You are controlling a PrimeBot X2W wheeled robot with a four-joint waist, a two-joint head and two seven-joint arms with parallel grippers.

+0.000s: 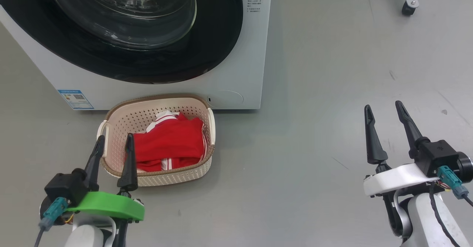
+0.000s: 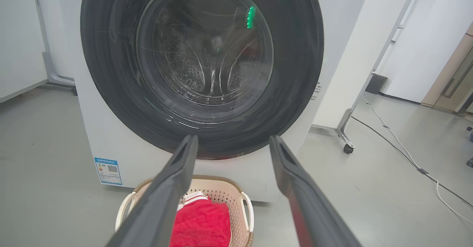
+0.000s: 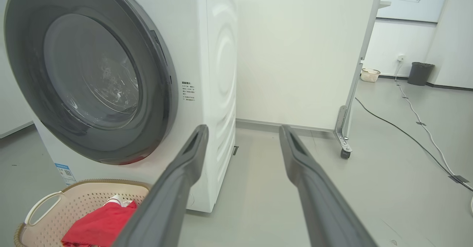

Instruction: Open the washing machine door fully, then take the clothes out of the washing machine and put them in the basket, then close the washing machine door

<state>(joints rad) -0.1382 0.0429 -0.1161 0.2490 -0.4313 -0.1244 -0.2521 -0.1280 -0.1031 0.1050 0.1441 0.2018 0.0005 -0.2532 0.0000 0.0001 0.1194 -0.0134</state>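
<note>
1. The cream perforated basket (image 1: 155, 98), with its brown woven-look rim, stood just before the washing machine (image 1: 236, 77), holding the crumpled red, white-striped clothes (image 1: 170, 143).
2. The washing machine door (image 1: 207, 51), glossy black around domed glass, sat shut.
3. The left gripper (image 1: 115, 138) and right gripper (image 1: 383, 106), both before the machine, held jaws apart, empty.

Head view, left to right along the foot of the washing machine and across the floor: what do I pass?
Blue label → basket holding the clothes → round service flap → right gripper, open. The left gripper overlaps the basket, so it is left out.
</note>
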